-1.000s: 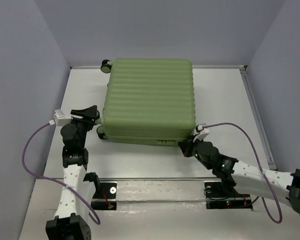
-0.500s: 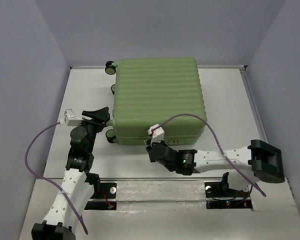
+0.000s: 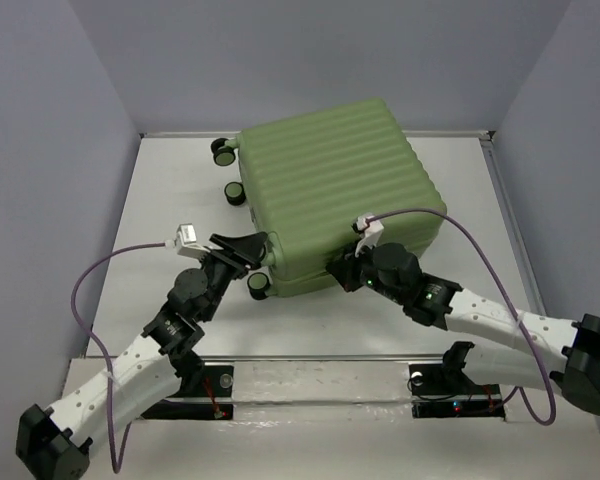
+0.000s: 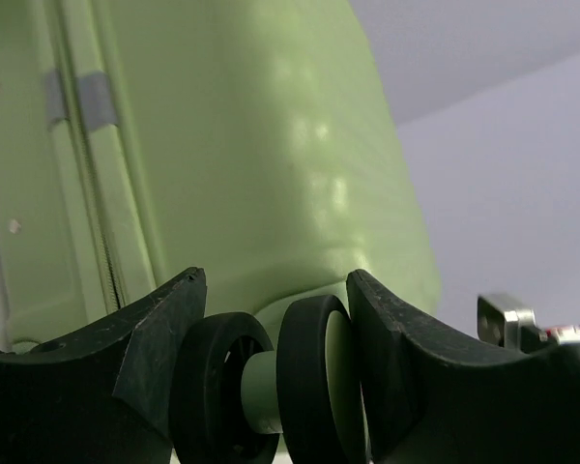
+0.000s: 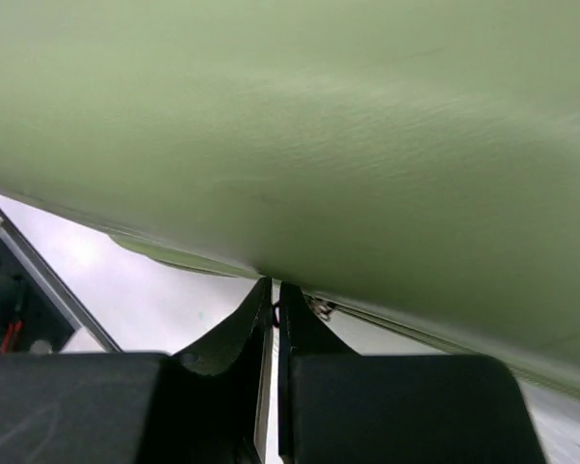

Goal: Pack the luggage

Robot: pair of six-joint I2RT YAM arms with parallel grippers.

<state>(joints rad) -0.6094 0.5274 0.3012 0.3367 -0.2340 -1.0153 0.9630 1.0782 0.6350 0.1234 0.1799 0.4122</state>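
The luggage (image 3: 335, 205), a closed light-green ribbed hard-shell suitcase lying flat toward the far side of the table (image 3: 165, 200), has swung askew within the last second, so its near-left caster wheel (image 3: 258, 286) now points toward the arms. The left gripper (image 4: 275, 290) has followed it, jaws spread wide either side of that wheel. The right gripper (image 5: 274, 290), fingers pressed almost together, is tucked against the case's near edge, which suggests it is being repositioned before opening.
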